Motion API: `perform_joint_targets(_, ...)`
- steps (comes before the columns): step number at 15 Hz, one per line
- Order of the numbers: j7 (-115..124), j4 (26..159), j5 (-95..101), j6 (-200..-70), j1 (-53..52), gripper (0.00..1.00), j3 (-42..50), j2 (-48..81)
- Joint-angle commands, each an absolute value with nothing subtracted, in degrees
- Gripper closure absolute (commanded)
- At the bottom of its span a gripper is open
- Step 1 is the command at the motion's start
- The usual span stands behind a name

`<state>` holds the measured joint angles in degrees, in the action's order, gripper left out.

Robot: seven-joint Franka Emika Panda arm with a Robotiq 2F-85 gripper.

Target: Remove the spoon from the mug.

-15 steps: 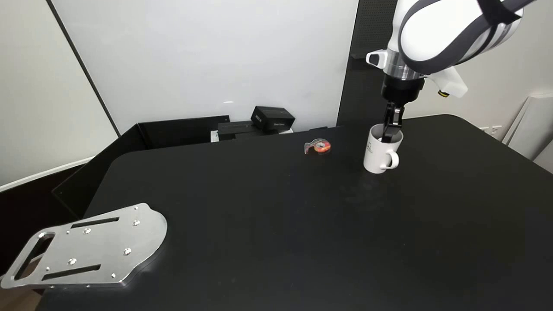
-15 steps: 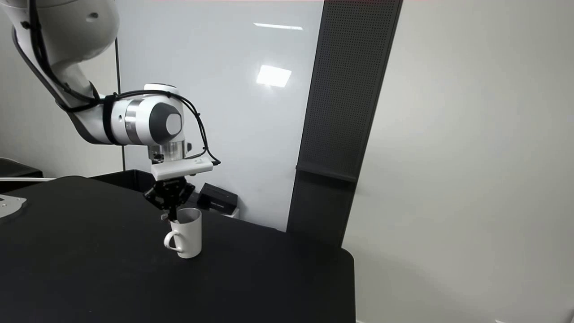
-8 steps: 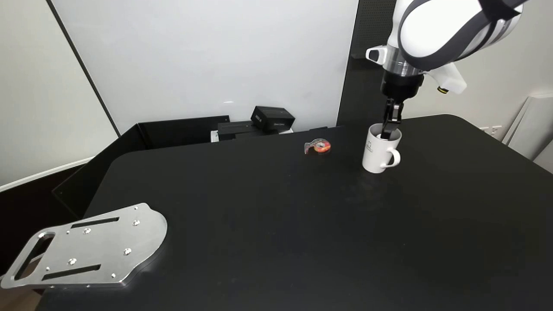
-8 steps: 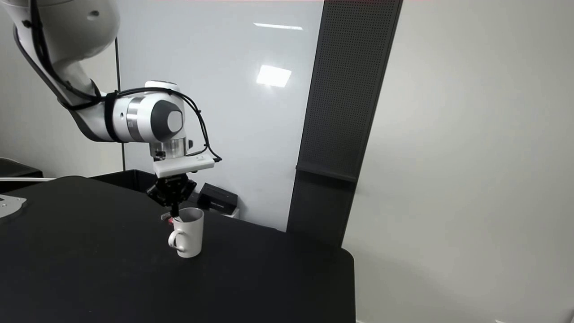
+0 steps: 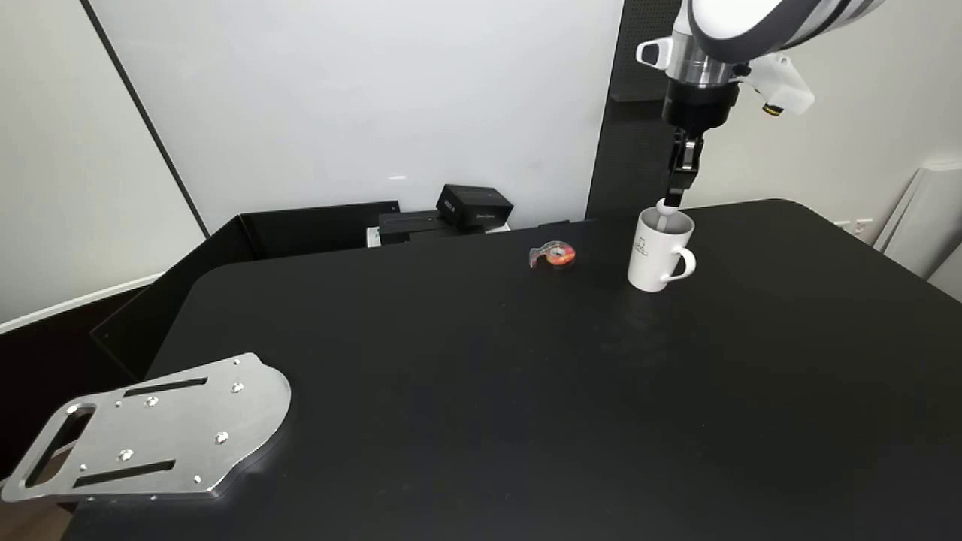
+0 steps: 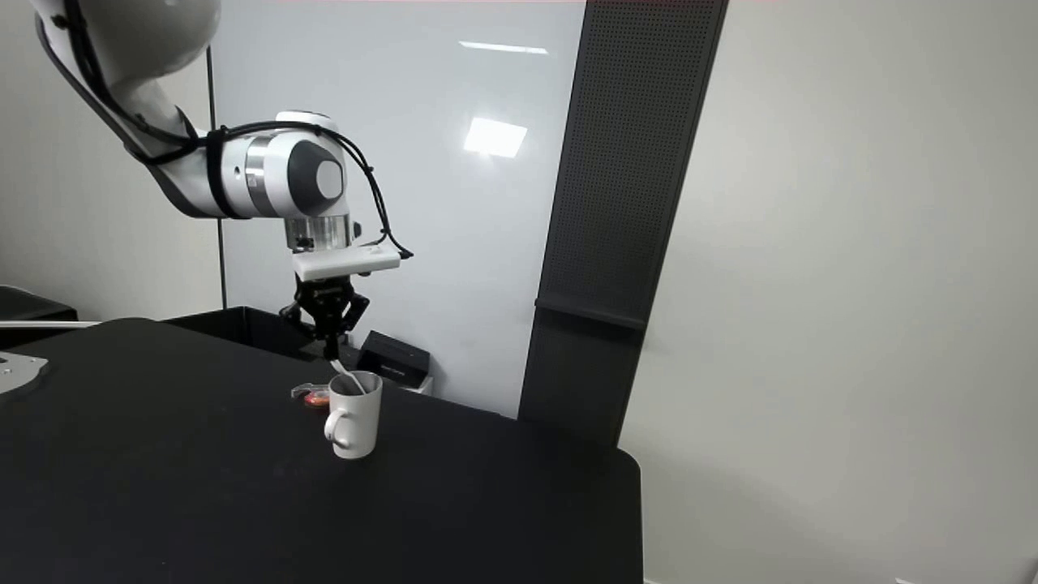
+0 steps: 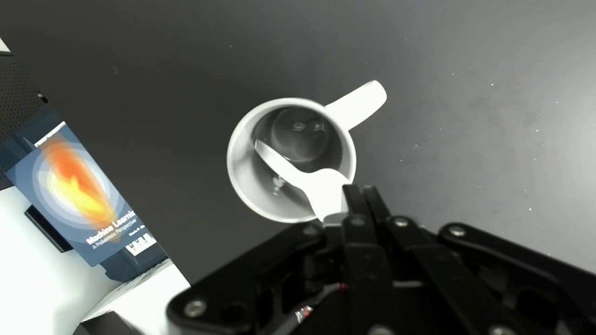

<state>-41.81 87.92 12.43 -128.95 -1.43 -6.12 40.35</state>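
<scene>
The white mug (image 5: 651, 257) stands near the table's back edge, also seen in an exterior view (image 6: 357, 426) and in the wrist view (image 7: 240, 163). The white spoon (image 5: 662, 221) is tilted in the mug, bowl end up; it also shows in an exterior view (image 6: 349, 375). In the wrist view the spoon (image 7: 284, 170) has its handle inside the mug, the tip at the far inner wall. My gripper (image 7: 362, 188) is shut on the spoon's bowl end, just above the rim, as in both exterior views (image 5: 674, 203) (image 6: 332, 357). The fingers hide part of the bowl.
A red tape dispenser (image 5: 558, 254) lies beside the mug, also in an exterior view (image 6: 316, 396). A silver metal plate (image 5: 188, 421) lies at the table's left end. Black boxes (image 5: 473, 207) stand behind the table edge. A book (image 7: 74, 186) shows in the wrist view.
My gripper has risen from inside the mug's rim to above it, drawing the spoon up. The mug has shifted slightly toward the table's back, and its handle has turned a little.
</scene>
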Motion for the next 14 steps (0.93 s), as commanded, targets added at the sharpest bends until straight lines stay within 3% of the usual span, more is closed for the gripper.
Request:
perform_joint_targets(1,-41.8,81.7,11.9,-122.1,-1.7,0.99,-6.2,41.3)
perform_joint_targets(14,-41.3,72.7,11.3,-108.3,-2.6,0.99,-6.2,39.1)
